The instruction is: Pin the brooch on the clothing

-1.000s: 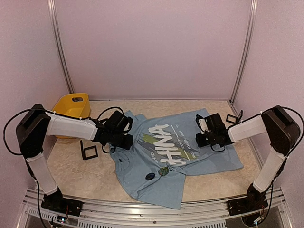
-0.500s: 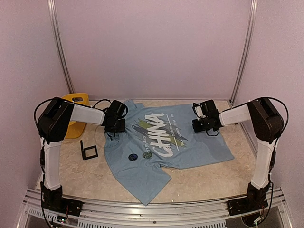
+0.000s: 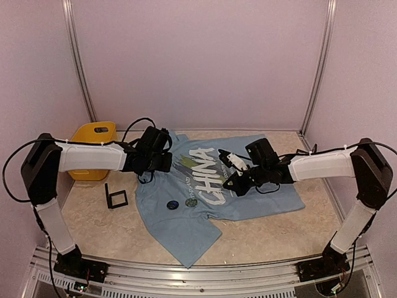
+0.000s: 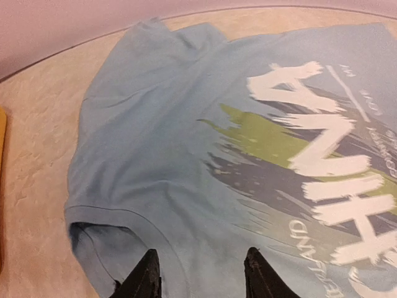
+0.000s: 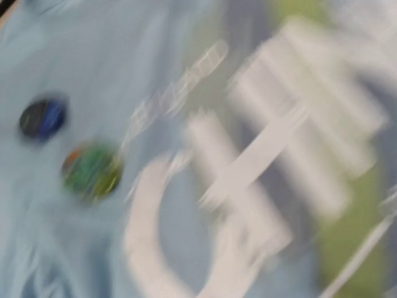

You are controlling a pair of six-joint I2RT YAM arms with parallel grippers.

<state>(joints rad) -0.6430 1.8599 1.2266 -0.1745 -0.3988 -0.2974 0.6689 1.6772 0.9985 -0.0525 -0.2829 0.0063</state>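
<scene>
Under the left tool (image 4: 201, 274) lies the T-shirt (image 4: 155, 155).

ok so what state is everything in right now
t-shirt: spread out on the table, print up
blue brooch: lying on the t-shirt, unheld
green brooch: lying beside it, unheld
left pincer: open, over the t-shirt collar
right pincer: above the lettering, open or shut unclear
yellow bin: upright

On my feed the left arm (image 3: 87, 158), left of the T-shirt (image 3: 186, 217), wears a white forearm shell between black joint housings, a thin black cable looping over it. The right arm (image 3: 319, 166), right of the T-shirt, matches. The left gripper (image 4: 203, 276) has fingertips (image 4: 147, 278) like black wedges.
</scene>
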